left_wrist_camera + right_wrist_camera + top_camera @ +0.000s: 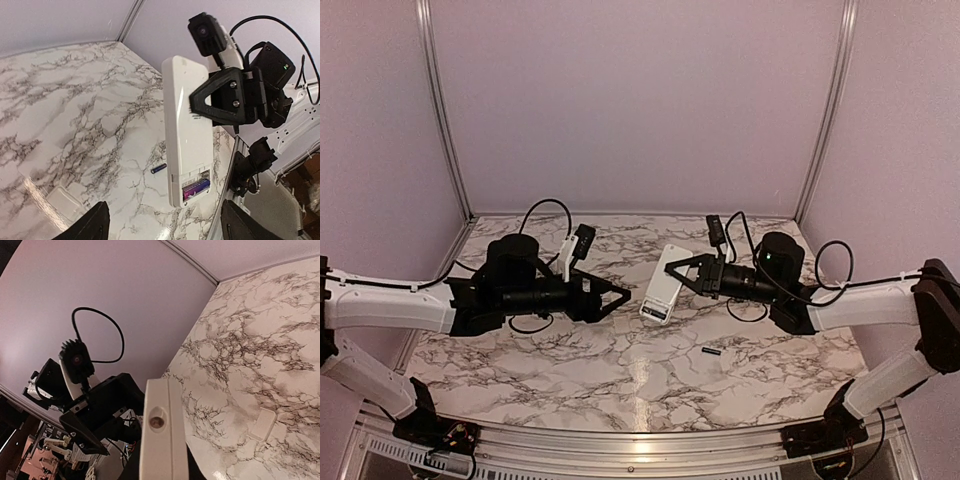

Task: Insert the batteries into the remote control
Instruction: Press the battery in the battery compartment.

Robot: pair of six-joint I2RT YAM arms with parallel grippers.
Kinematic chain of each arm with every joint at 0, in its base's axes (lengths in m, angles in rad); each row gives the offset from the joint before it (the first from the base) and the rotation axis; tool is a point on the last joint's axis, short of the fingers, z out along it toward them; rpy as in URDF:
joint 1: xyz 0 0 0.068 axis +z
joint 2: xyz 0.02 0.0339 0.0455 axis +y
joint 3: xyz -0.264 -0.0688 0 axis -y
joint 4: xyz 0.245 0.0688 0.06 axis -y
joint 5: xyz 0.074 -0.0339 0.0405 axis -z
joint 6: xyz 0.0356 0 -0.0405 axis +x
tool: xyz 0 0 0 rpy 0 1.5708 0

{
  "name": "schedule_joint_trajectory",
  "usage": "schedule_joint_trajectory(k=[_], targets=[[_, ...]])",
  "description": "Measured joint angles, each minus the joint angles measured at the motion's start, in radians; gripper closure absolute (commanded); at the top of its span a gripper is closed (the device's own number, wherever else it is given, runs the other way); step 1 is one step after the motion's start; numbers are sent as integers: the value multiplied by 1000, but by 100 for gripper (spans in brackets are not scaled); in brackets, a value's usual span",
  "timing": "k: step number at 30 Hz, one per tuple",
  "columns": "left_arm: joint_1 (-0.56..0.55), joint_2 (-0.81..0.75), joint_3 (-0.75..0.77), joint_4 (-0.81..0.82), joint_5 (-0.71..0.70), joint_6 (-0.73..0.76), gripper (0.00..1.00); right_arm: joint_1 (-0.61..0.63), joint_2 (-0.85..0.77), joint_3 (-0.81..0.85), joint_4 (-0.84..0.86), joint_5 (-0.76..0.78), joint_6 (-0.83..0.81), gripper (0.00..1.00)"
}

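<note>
My right gripper (678, 272) holds the remote control (185, 145) up off the table (570, 370), just right of centre. Its plain back faces my left arm and the open battery bay is at the lower end, which I judge is so my left side can reach straight into it. These jaws are nearly closed and pinch the handset across its upper half. In the bay I see what looks like a seated battery (196, 189), though I can't tell whether it is fully home. The loose battery (711, 352) lies on the marble near and right of the remote, with the cover plate (733, 358) well away to the left. My left gripper (620, 297) hangs level to the left of the remote, apart from it, with its jaws spread wide and nothing between them.
</note>
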Motion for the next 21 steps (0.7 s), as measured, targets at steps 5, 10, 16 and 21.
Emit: schedule_joint_trajectory(k=[5, 10, 16, 21], targets=[[-150, -120, -2, -21, -246, 349, 22, -11, 2, 0, -69, 12, 51, 100], [-345, -111, -9, -68, -437, 732, 27, -11, 9, -7, -83, 8, 124, 100], [-420, -3, 16, -130, -599, 1005, 36, -2, 9, -14, -92, 6, 189, 100], [-447, 62, 51, -147, -667, 1138, 39, 21, 9, -22, -92, 10, 222, 100]])
